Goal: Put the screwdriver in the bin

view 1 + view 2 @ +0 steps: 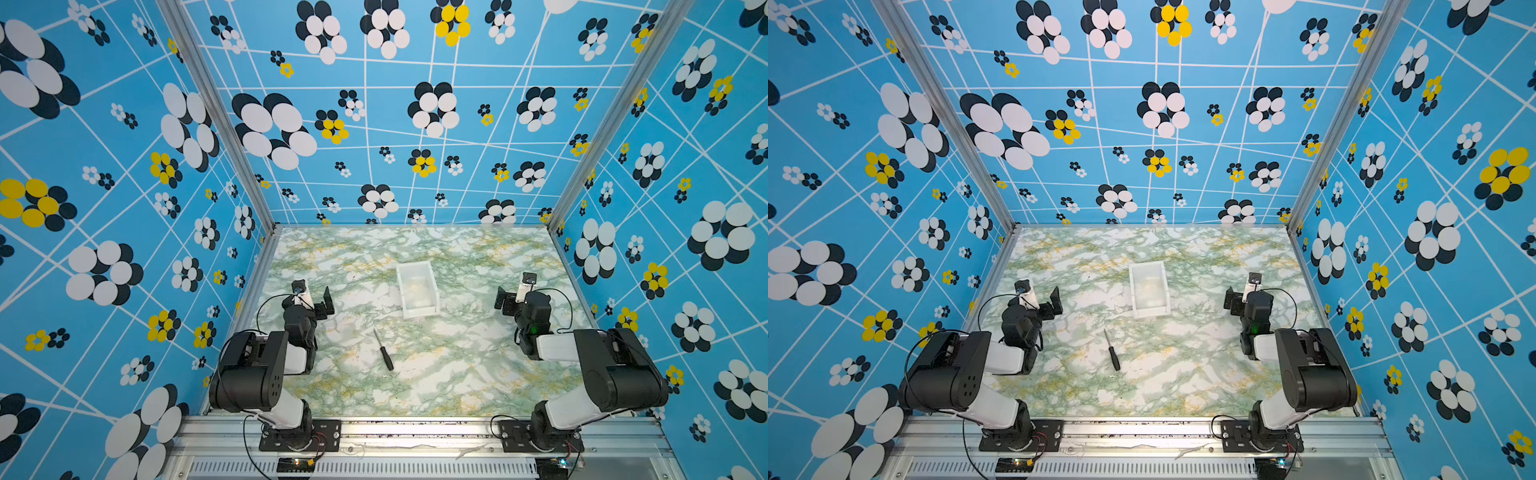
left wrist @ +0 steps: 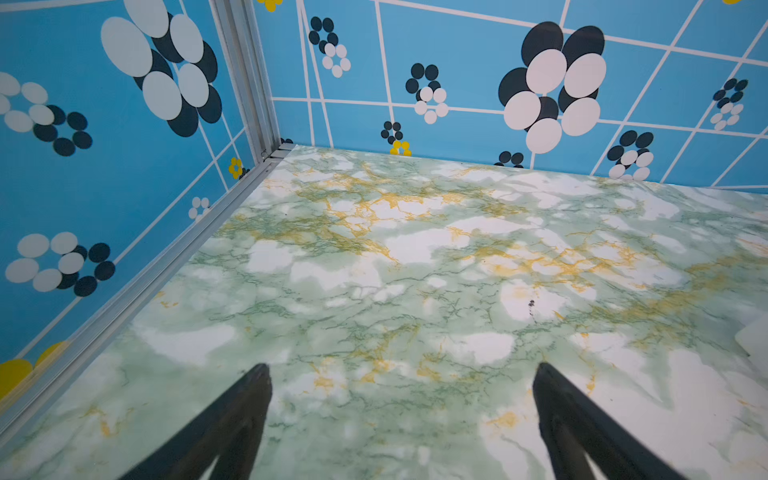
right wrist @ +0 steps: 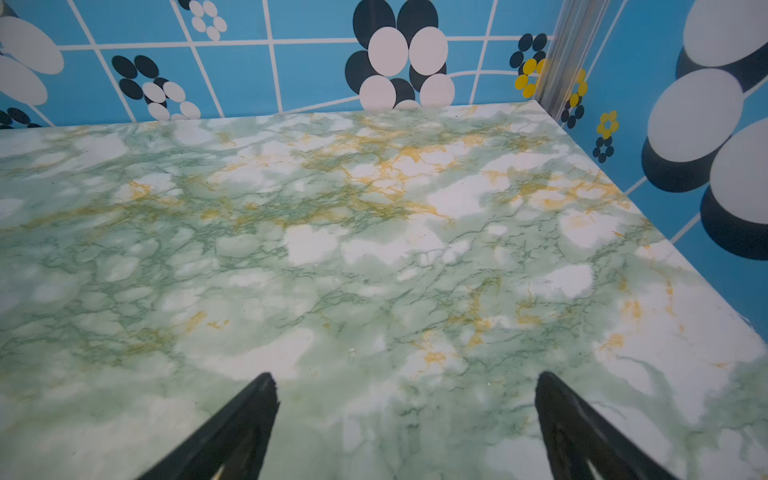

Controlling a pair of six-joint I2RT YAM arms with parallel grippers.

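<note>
In both top views the screwdriver (image 1: 383,350) (image 1: 1112,350) lies flat on the marbled table, black handle toward the front and thin shaft pointing back. The white bin (image 1: 420,311) (image 1: 1151,311) stands behind it, a short gap away, with nothing solid visible inside. My left gripper (image 1: 316,296) (image 1: 1041,296) hovers left of both, open and holding nothing. My right gripper (image 1: 514,291) (image 1: 1241,291) hangs far to the right, also open. Each wrist view shows spread fingers over bare table: left gripper (image 2: 401,370), right gripper (image 3: 407,378). A white corner of the bin (image 2: 754,338) peeks into the left wrist view.
Blue flower-patterned walls (image 1: 124,208) enclose the table on three sides, with aluminium posts at the back corners. A metal rail (image 1: 415,432) with both arm bases runs along the front edge. The green-and-white marbled tabletop (image 1: 457,374) stretches between the arms.
</note>
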